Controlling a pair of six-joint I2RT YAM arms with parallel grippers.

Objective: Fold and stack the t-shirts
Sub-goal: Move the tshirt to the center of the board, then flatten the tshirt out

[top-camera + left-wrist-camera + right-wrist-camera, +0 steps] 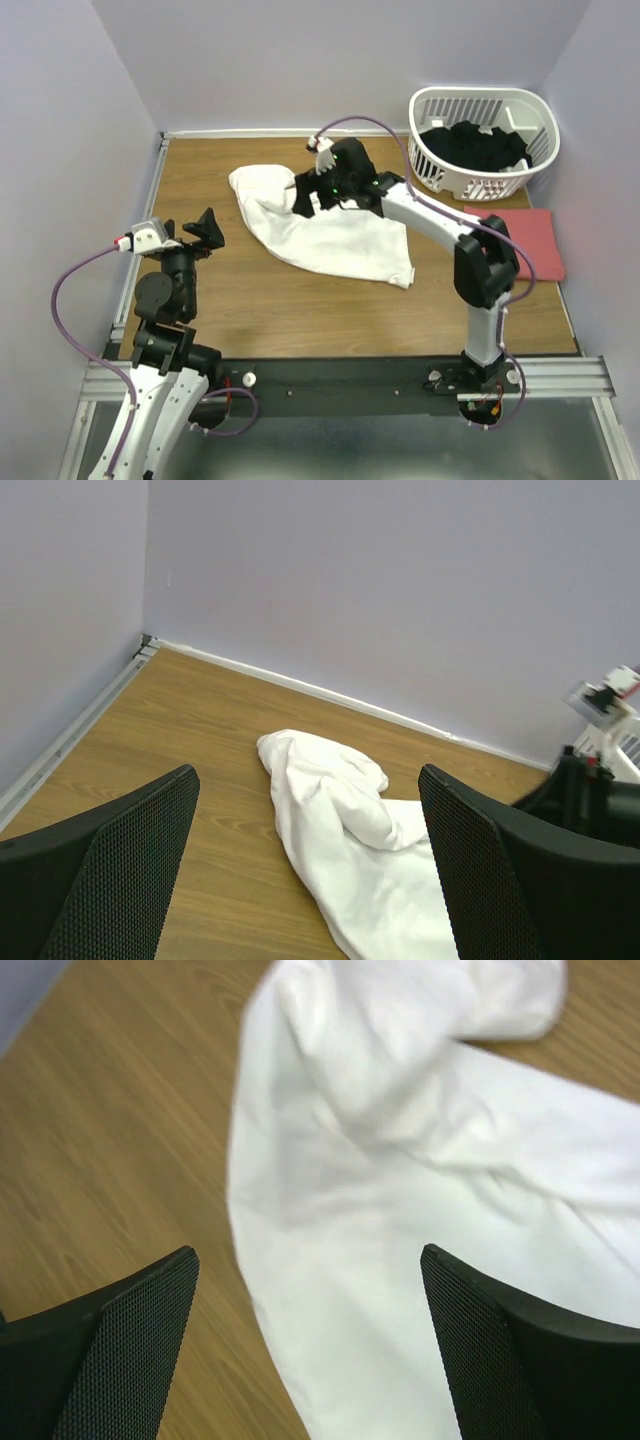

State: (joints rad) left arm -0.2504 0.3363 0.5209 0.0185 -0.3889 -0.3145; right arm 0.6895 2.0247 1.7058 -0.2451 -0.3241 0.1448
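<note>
Crumpled and creased mid-table, white t-shirt (335, 240), far end bunched into a lump. Just above it, right gripper (303, 197) spread wide, empty. Left gripper (200, 232) likewise agape, well apart. Salmon-red t-shirt (525, 240) flat at right edge.

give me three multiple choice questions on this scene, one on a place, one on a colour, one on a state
1. Where does the salmon-red t-shirt lie?
A: flat on the table, just in front of the basket
B: inside the basket
C: hanging off the near edge

2. What colour are the clothes in the basket?
A: white
B: black
C: red

3. The right gripper above the white t-shirt is:
A: shut on the shirt
B: shut on nothing
C: open

Answers:
1 A, it lies flat at the table's right.
2 B, a black heap fills the basket.
3 C, its fingers stand wide apart.
</note>
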